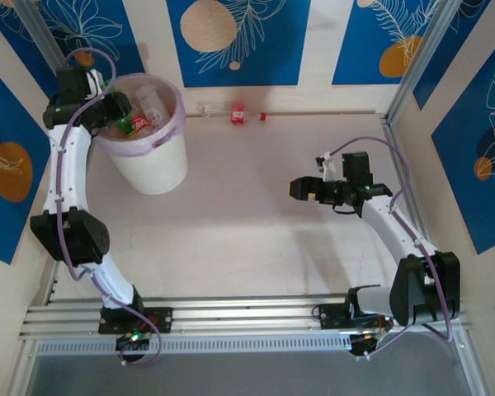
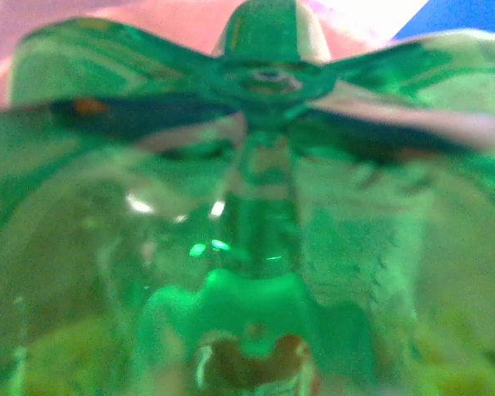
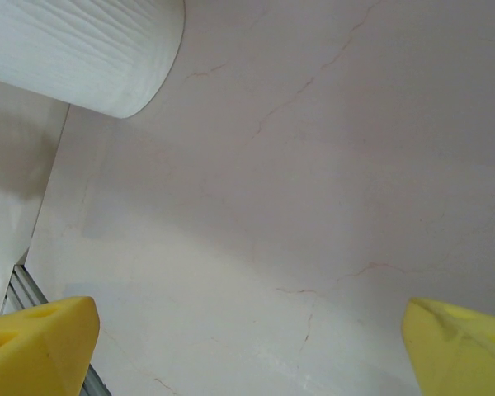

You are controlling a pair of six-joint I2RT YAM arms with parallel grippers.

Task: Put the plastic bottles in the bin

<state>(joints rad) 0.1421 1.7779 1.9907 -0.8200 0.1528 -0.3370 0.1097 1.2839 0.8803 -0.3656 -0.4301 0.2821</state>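
The bin, a white bucket lined with a pink bag, stands at the back left of the table. My left gripper hangs over its left rim, shut on a green bottle. The bottle's ribbed base sits right against the left wrist camera and hides the fingers. Inside the bin lie a clear bottle and a red-labelled one. Another clear bottle with a red label and red cap lies against the back wall. My right gripper is open over bare table, with nothing between its yellow fingertips.
The bin's white ribbed wall shows at the top left of the right wrist view. An aluminium rail runs along the near edge, and blue patterned panels stand behind and at both sides. Bare marble table lies between the bin and my right gripper.
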